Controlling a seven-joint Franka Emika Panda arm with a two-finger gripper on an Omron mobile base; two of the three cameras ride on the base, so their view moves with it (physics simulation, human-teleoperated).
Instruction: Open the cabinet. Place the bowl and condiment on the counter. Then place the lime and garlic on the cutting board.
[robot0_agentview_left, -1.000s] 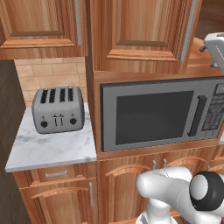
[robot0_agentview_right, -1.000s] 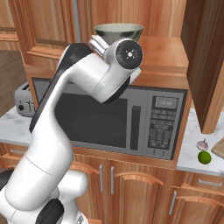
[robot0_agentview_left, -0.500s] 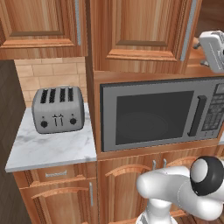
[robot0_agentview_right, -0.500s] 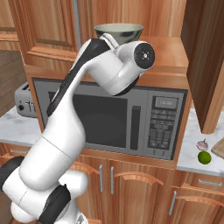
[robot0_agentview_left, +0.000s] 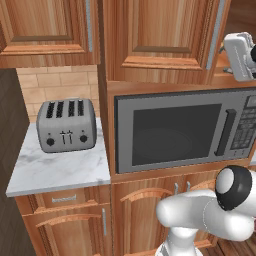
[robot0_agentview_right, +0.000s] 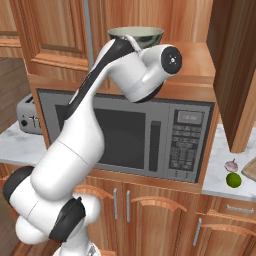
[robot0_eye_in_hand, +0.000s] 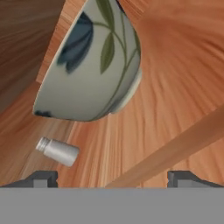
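While raised at the open cabinet (robot0_agentview_right: 235, 75) above the microwave (robot0_agentview_right: 130, 135), jaws spread wide, holding nothing, tips apart at the bottom of the hand view; bowl (robot0_eye_in_hand: 89, 61) on the cabinet shelf straight ahead, condiment (robot0_eye_in_hand: 58, 151) close beside it; lime (robot0_agentview_right: 233, 180) and garlic (robot0_agentview_right: 231, 165) on the table (robot0_agentview_right: 220, 170), near the cutting board (robot0_agentview_right: 250, 169)
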